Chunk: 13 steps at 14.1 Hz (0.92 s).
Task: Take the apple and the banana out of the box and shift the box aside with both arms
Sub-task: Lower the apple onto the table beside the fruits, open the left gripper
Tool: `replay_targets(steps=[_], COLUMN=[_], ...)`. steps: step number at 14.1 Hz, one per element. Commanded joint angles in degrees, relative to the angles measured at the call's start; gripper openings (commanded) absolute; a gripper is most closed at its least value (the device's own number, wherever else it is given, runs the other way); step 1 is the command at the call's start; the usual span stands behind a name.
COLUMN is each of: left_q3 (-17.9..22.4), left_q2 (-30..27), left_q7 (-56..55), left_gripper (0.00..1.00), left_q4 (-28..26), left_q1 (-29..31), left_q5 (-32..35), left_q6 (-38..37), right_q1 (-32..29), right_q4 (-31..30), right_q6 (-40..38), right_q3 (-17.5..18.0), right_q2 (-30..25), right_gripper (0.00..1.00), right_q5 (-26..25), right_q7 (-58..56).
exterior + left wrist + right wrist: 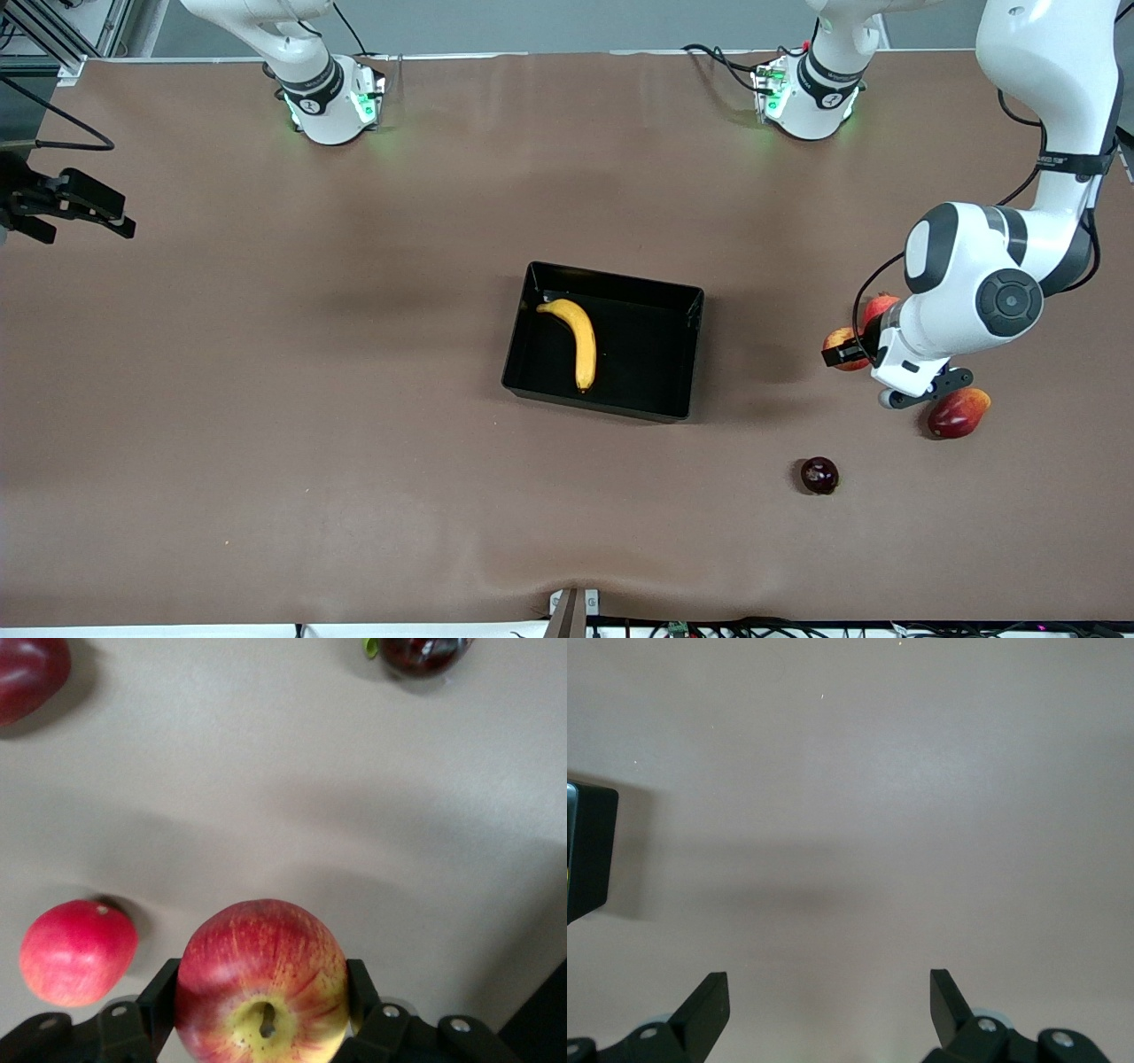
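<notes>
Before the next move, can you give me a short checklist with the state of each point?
1. Apple held between the fingers of the left tool: ok.
2. Apple out of the box: ok.
3. Apple set down on the table: not ok, cannot tell if it touches.
4. Drop spot free of the pomegranate, mango and plum: cannot tell.
5. Banana out of the box: not ok, it lies inside.
6. Right tool open, waiting: ok.

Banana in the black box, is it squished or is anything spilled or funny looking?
Nothing stands out. The banana lies whole in the box, with nothing spilled. The left gripper holds the apple over the table toward the left arm's end, by a pomegranate, a mango and a plum. The right gripper waits open.
</notes>
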Motion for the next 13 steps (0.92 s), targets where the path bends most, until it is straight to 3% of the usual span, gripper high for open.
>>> replay_targets(steps=[1, 4, 8, 12, 13], left_q3=[0.0, 0.0, 0.2, 0.3, 0.3], left_q2=[-0.2, 1.8, 4.7, 6.1, 6.4], left_q7=[0.4, 0.4, 0.6, 0.7, 0.7], left_gripper=[0.0, 0.0, 0.0, 0.0, 0.08], left_q4=[-3.9, -9.4, -12.2, -12.4, -12.4], left_q1=[0.5, 0.6, 0.6, 0.5, 0.5], left_q5=[0.4, 0.4, 0.5, 0.5, 0.5], left_q6=[6.1, 17.2, 25.0, 27.6, 27.7], right_q1=[0.1, 0.1, 0.1, 0.1, 0.1], right_q4=[1.3, 1.3, 1.3, 1.3, 1.3], right_q6=[-0.7, -0.7, -0.6, -0.5, -0.5], right_q3=[0.1, 0.1, 0.1, 0.1, 0.0], right_q2=[0.5, 0.5, 0.5, 0.5, 0.5], right_gripper=[1.0, 1.0, 1.0, 1.0, 1.0], right_q5=[-0.3, -0.3, -0.3, -0.3, -0.3], right_q7=[-0.2, -0.2, -0.2, -0.2, -0.2])
